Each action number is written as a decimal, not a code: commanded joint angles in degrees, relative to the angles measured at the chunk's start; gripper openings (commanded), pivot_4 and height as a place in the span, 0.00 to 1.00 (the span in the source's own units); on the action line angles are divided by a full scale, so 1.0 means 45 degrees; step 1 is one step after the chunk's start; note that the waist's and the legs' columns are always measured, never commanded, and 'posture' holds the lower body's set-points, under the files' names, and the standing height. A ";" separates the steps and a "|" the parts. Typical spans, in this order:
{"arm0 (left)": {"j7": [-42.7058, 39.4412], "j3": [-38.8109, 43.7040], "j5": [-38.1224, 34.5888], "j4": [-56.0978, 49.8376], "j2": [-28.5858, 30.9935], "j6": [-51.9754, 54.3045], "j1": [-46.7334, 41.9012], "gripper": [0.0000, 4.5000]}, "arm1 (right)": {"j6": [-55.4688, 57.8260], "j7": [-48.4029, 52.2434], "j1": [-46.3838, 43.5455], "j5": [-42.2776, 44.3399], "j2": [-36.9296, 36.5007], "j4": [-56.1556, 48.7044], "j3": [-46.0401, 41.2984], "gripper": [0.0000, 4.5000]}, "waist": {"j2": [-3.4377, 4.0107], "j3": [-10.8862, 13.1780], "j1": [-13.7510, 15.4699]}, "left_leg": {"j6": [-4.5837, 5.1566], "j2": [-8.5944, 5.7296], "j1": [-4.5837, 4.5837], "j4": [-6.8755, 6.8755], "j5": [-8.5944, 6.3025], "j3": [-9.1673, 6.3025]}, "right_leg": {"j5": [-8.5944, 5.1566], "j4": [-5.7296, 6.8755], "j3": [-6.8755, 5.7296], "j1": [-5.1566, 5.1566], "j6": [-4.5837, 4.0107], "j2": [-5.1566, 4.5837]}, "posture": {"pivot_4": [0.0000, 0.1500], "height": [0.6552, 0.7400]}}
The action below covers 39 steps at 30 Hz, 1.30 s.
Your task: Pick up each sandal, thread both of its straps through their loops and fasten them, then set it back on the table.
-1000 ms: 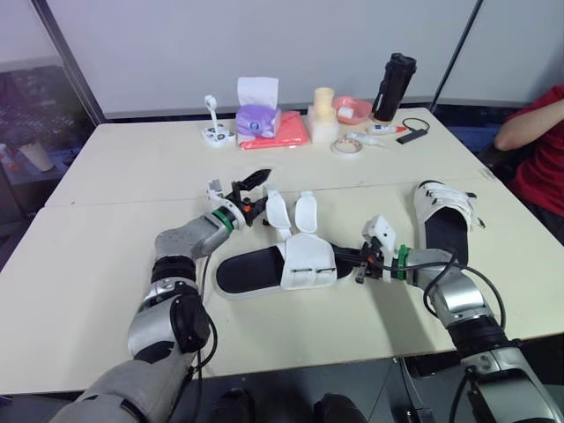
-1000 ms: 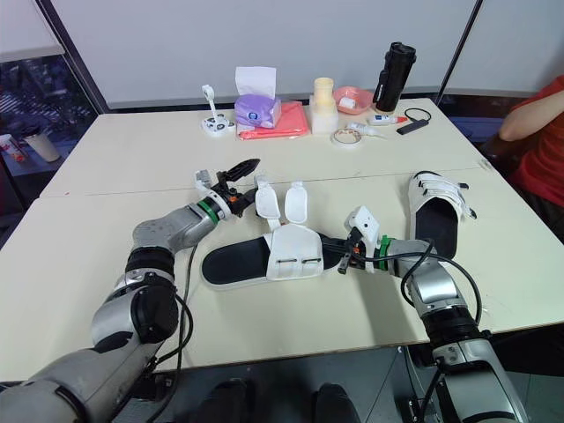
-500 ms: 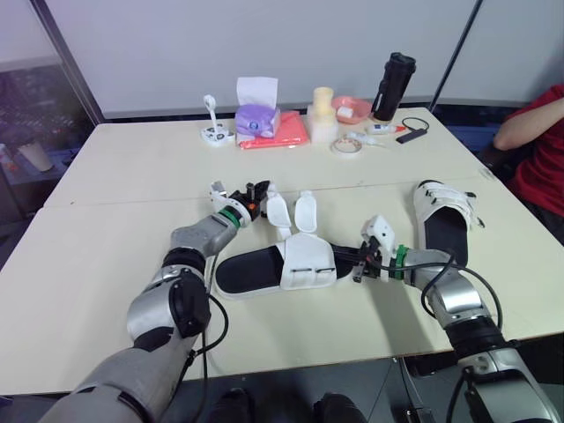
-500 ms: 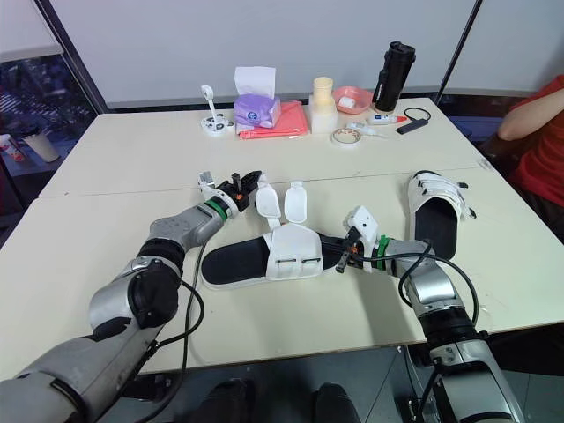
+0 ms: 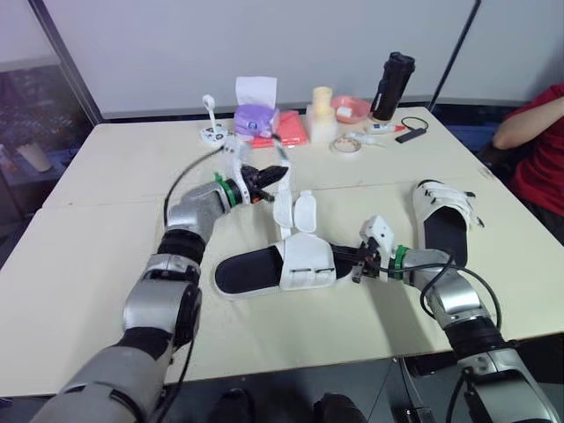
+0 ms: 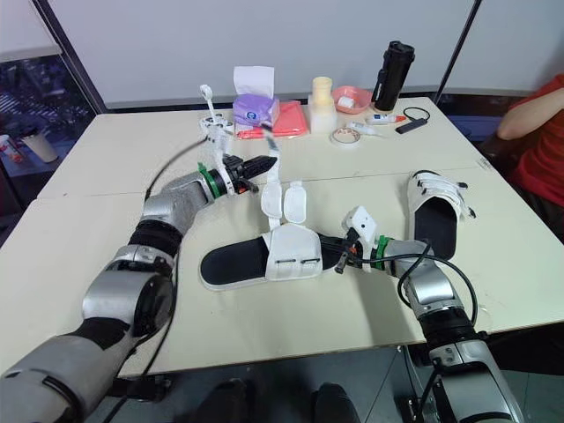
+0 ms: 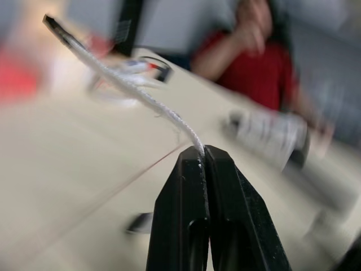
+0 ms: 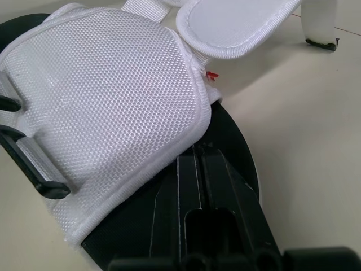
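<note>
An open white sandal (image 5: 264, 267) with a black sole lies at the table's middle. My left gripper (image 5: 278, 170) is shut on one of its white straps (image 6: 272, 189) below the tip and holds it up above the table. In the left wrist view the thin strap edge (image 7: 135, 93) runs out from between the closed fingers (image 7: 180, 214). The other strap flap (image 5: 304, 210) lies loose beside it. My right gripper (image 5: 357, 263) is shut, its fingertips (image 8: 211, 169) resting on the black insole (image 8: 234, 147) next to the white mesh upper (image 8: 107, 96). A second sandal (image 5: 445, 216) lies at the right with its straps across it.
Along the far edge stand a purple tissue box (image 5: 256, 119), a red cloth (image 5: 288, 132), a pale cup (image 5: 323, 101), a pink bowl (image 5: 352, 107), a tape roll (image 5: 345, 146) and a black bottle (image 5: 394, 85). A person in red (image 5: 539, 141) sits at the right.
My left gripper, open beside the strap a second ago, has shut on it below its tip and raised it up and toward the far side. The right gripper has stayed in place.
</note>
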 commanded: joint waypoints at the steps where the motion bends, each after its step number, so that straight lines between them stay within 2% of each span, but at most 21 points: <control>1: -0.0109 -0.1872 0.2841 -0.0902 0.1125 -0.5540 0.0774 0.01 | 0.0160 -0.0212 0.0295 -0.0537 -0.0031 0.0598 0.0216 0.00 | 0.0000 0.0000 0.0053 | 0.0000 0.0001 0.0001 -0.0002 0.0000 0.0002 | 0.0000 -0.0003 0.0003 0.0000 -0.0001 0.0000 | 1.00 1.00; 2: 0.0125 -0.2113 0.3290 -0.0733 0.1387 -0.6832 0.0888 0.01 | 0.0139 -0.0223 0.0278 -0.0549 -0.0023 0.0637 0.0212 0.00 | -0.0003 0.0002 0.0076 | 0.0001 0.0001 0.0001 0.0000 -0.0001 0.0002 | 0.0000 -0.0004 0.0003 0.0001 -0.0002 0.0000 | 1.00 1.00; 5: 0.3024 -0.2359 0.5607 0.0364 0.2272 -1.0892 0.0953 0.01 | 0.0085 -0.0305 0.0223 -0.0578 0.0028 0.0746 0.0167 0.00 | -0.0008 0.0005 0.0108 | 0.0008 0.0000 -0.0005 0.0009 -0.0004 0.0000 | 0.0005 -0.0008 0.0002 0.0002 -0.0009 -0.0007 | 1.00 1.00; 8: 0.6694 -0.2358 0.8116 0.1254 0.2919 -1.2856 0.0665 0.01 | 0.0038 -0.0352 0.0281 -0.0586 0.0054 0.0775 0.0147 0.00 | -0.0008 0.0004 0.0110 | 0.0016 -0.0002 -0.0005 0.0012 -0.0008 -0.0006 | 0.0005 -0.0007 0.0001 0.0002 -0.0009 -0.0010 | 1.00 1.00; 13: 1.0498 -0.2782 1.0401 0.2209 0.3137 -1.3115 0.0093 0.01 | 0.0045 -0.0395 0.0373 -0.0591 0.0071 0.0739 0.0140 0.00 | -0.0008 0.0004 0.0118 | 0.0022 -0.0008 -0.0007 0.0017 -0.0010 -0.0010 | 0.0005 0.0002 -0.0010 0.0003 -0.0003 -0.0010 | 1.00 1.00; 22: 1.6050 -0.4975 1.4876 0.1537 0.4051 -1.3999 -0.0437 0.01 | 0.0011 -0.0441 0.0219 -0.0656 0.0034 0.0890 0.0150 0.00 | -0.0009 0.0004 0.0103 | 0.0021 -0.0009 -0.0009 0.0012 -0.0010 -0.0007 | 0.0005 0.0009 -0.0011 -0.0004 0.0001 -0.0009 | 1.00 1.00; 27: 1.8812 -0.6024 1.6492 0.1662 0.4710 -1.4006 -0.0887 0.01 | -0.0003 -0.0427 0.0279 -0.0677 0.0026 0.0894 0.0162 0.00 | -0.0010 0.0004 0.0103 | 0.0021 -0.0009 -0.0010 0.0014 -0.0010 -0.0007 | 0.0004 0.0011 -0.0011 -0.0004 0.0002 -0.0009 | 1.00 1.00; 32: 2.0667 -0.7145 1.7566 0.1826 0.4986 -1.4127 -0.1417 0.01 | -0.0044 -0.0458 0.0257 -0.0698 0.0084 0.0985 0.0179 0.00 | -0.0011 0.0003 0.0103 | 0.0021 -0.0009 -0.0010 0.0014 -0.0010 -0.0004 | 0.0004 0.0012 -0.0012 -0.0003 0.0003 -0.0009 | 1.00 1.00; 35: 2.1188 -0.7837 1.8096 0.2018 0.4954 -1.4038 -0.1673 0.21 | -0.0092 -0.0479 0.0201 -0.0708 0.0132 0.1074 0.0200 0.00 | -0.0013 0.0002 0.0104 | 0.0021 -0.0009 -0.0010 0.0015 -0.0010 -0.0003 | 0.0004 0.0012 -0.0012 -0.0003 0.0003 -0.0009 | 1.00 1.00; 39: 2.1755 -0.8251 1.8199 0.2517 0.4914 -1.3766 -0.1889 0.63 | -0.0131 -0.0486 0.0180 -0.0704 0.0160 0.1116 0.0200 0.00 | -0.0014 0.0001 0.0096 | 0.0021 -0.0010 -0.0010 0.0014 -0.0010 -0.0002 | 0.0004 0.0013 -0.0012 -0.0004 0.0003 -0.0009 | 1.00 1.00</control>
